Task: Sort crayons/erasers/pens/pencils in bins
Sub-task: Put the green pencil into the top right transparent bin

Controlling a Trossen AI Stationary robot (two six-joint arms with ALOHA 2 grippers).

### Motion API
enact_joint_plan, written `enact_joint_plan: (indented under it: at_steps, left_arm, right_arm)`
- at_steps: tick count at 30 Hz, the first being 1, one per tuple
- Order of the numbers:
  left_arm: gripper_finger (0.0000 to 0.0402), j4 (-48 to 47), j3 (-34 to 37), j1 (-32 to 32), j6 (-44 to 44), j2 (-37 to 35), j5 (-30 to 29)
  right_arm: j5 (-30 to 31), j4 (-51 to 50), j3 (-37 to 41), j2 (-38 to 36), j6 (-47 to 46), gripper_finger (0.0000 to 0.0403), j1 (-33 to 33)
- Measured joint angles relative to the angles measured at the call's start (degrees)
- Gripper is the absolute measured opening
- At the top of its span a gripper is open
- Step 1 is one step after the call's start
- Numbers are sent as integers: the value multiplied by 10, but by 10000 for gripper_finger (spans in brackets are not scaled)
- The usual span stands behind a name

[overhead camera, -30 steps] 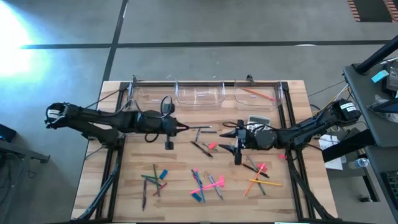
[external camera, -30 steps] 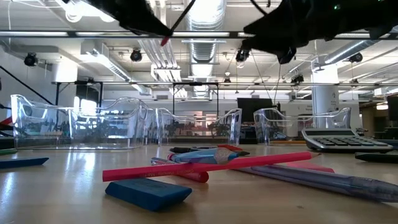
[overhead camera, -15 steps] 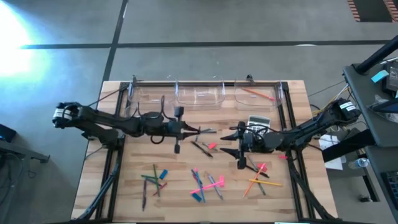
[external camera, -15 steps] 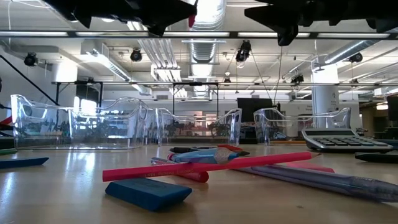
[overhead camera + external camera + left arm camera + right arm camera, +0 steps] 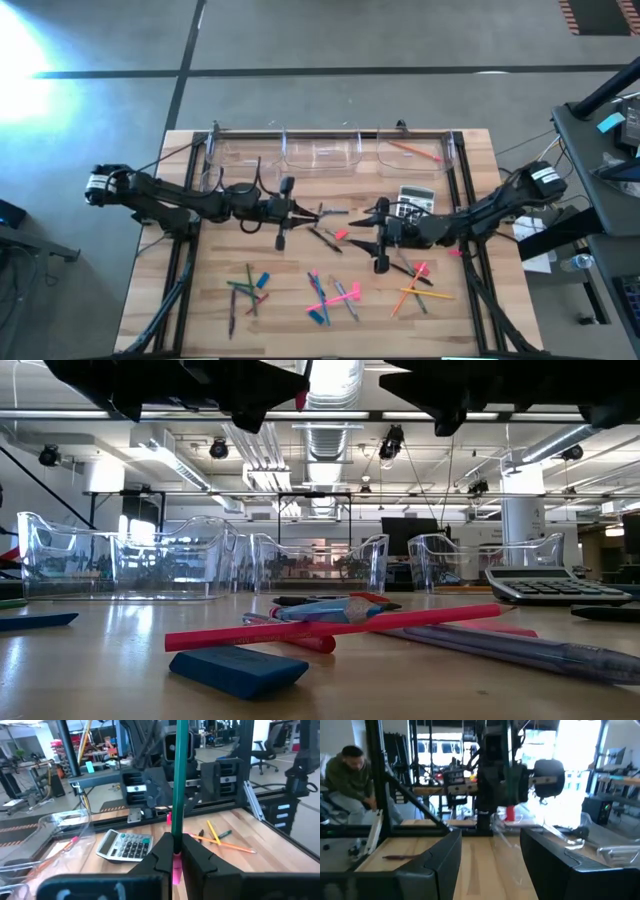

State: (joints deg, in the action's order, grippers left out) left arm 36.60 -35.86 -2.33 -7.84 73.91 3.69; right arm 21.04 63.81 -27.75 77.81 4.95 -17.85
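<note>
While the left gripper clamps a thin green pencil left of the grey calculator, the right gripper hangs open, empty; beyond the calculator, one clear plastic bin holds an orange pencil.

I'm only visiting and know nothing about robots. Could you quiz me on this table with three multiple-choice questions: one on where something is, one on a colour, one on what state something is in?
1. Where is the calculator?
A. In a clear bin
B. On the table, close to the right hand
C. At the table's left edge

2. What colour is the pencil in the left hand?
A. Orange
B. Yellow
C. Green

3. What state is the right hand in?
A. Open, holding nothing
B. Shut on an eraser
C. Shut on a pen

Answers:
1 B: the high view shows it lying on the wood just beyond that hand.
2 C: the left wrist view shows a green stick rising from the shut fingers.
3 A: the right wrist view shows its fingers apart with an empty gap between them.
</note>
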Motion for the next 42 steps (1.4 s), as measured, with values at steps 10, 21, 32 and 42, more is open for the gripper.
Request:
enact_joint_plan:
  at_steps: [10, 21, 32, 42]
  left_arm:
    - [2, 0, -1, 0, 7, 33, 6]
    - [2, 5, -15, 0, 45, 75, 7]
    - [2, 6, -17, 0, 46, 82, 7]
    - [9, 6, -17, -1, 46, 81, 8]
  right_arm:
    - [-14, 55, -44, 36, -7, 194, 42]
    - [-52, 13, -79, 37, 6, 194, 47]
    - [-52, -6, -83, 41, 9, 92, 47]
    - [-50, -11, -83, 41, 15, 16, 47]
